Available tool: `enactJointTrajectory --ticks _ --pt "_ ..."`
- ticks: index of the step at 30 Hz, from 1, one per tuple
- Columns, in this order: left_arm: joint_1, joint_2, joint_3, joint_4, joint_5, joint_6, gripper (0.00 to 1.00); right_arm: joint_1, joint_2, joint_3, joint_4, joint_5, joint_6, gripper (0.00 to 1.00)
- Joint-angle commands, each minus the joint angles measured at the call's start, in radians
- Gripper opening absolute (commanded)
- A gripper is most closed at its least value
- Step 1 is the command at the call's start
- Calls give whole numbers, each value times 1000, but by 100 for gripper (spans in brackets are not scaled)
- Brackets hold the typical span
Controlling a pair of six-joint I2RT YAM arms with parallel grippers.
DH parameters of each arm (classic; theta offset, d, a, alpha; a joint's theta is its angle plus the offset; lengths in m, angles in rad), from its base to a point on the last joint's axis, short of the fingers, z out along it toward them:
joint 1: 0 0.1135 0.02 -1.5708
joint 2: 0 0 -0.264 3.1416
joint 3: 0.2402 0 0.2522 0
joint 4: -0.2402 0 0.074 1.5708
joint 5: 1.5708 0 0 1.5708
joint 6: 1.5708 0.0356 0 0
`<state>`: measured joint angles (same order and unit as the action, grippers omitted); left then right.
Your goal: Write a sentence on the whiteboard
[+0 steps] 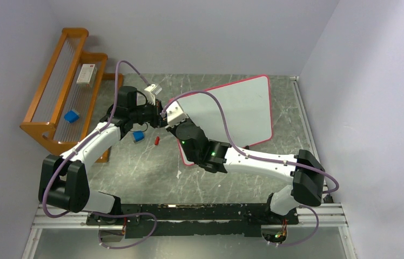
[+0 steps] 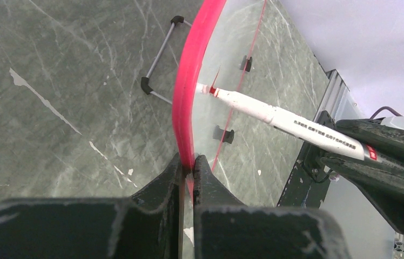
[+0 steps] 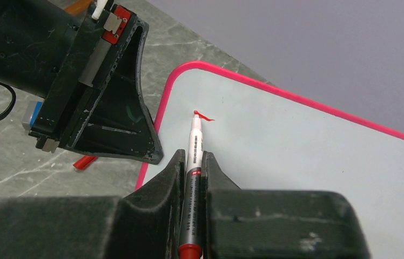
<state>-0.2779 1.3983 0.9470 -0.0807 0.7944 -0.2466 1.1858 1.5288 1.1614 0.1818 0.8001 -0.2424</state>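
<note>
The whiteboard (image 1: 237, 110) with a red-pink border lies tilted at the table's middle right. My left gripper (image 1: 160, 116) is shut on its left edge; the left wrist view shows the jaws (image 2: 189, 168) pinching the pink rim (image 2: 188, 81). My right gripper (image 1: 174, 120) is shut on a red marker (image 3: 193, 156), uncapped. Its tip touches the whiteboard (image 3: 308, 145) near the top left corner, beside a short red stroke (image 3: 204, 115). The marker (image 2: 291, 123) and the stroke also show in the left wrist view.
A red marker cap (image 1: 157, 140) and a small blue block (image 1: 138, 137) lie on the table left of the board. A wooden rack (image 1: 65, 91) at the far left holds a blue block (image 1: 71, 116) and a white box (image 1: 86, 74). Walls close in both sides.
</note>
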Motion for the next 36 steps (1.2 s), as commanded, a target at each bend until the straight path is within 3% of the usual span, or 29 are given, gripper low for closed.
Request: enactJointTrajectory --ticks 1,17,27,36 --pt "-4 -30 -2 -25 -37 37 5 -6 -10 -8 -19 43 13 0" --pt "-4 -27 -2 -26 -39 38 5 -29 -31 -29 -16 92 26 0" --pt "-4 -27 -3 -25 -52 34 5 -26 -97 -51 -29 -42 49 0" --pt "-4 -29 -4 -25 -52 32 5 -27 -72 -48 -7 -25 38 0"
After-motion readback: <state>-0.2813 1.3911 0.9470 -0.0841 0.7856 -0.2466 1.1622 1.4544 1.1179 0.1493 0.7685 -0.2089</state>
